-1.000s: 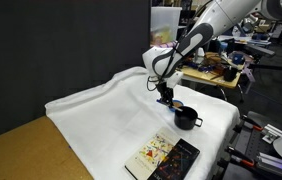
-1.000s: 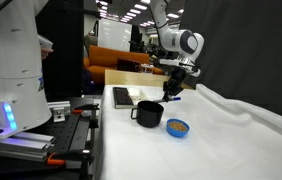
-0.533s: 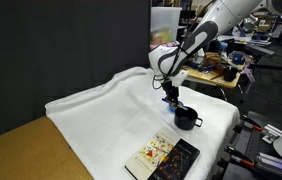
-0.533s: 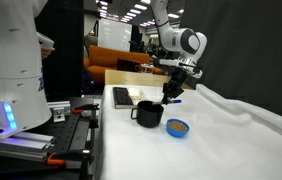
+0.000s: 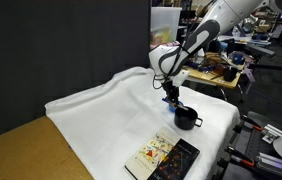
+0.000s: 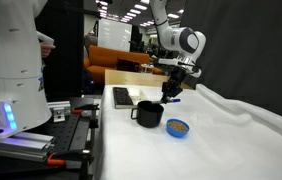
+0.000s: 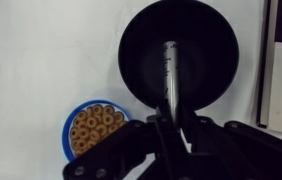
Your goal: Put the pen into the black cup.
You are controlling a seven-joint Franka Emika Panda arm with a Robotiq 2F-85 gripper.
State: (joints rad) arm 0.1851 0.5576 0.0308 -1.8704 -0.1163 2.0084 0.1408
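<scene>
White cloth [image 5: 91, 105] covers the table [image 6: 231, 120], with a dark curtain [image 5: 61, 40] behind it and a cluttered workshop beyond.

The pen [image 7: 168, 72] is off the table and in the air, pinched partway along its length by the gripper [image 7: 169, 128], whose jaws are clenched tight on it. In the wrist view its silvery shaft lies across the round mouth of the black cup [image 7: 206, 40], roughly centred over the opening. In an exterior view the pen shows as a short bluish stick [image 6: 171, 93] under the fingers, its lower end close above the cup's rim. Whether the tip has dipped below that rim I cannot tell.

The cup stands near one edge of the table. Just beside it sits a blue dish [image 7: 93, 128] holding small ring-shaped pieces. Further along the same edge, at a corner of the table, a book [image 5: 153, 152] with a colourful cover lies flat beside a black slab [image 5: 181, 158].

By my reading, the pick-up and the carry are done and the pen is lined up. What remains is to lower it if needed, let go so it drops inside, and draw the arm clear without tipping the cup.
</scene>
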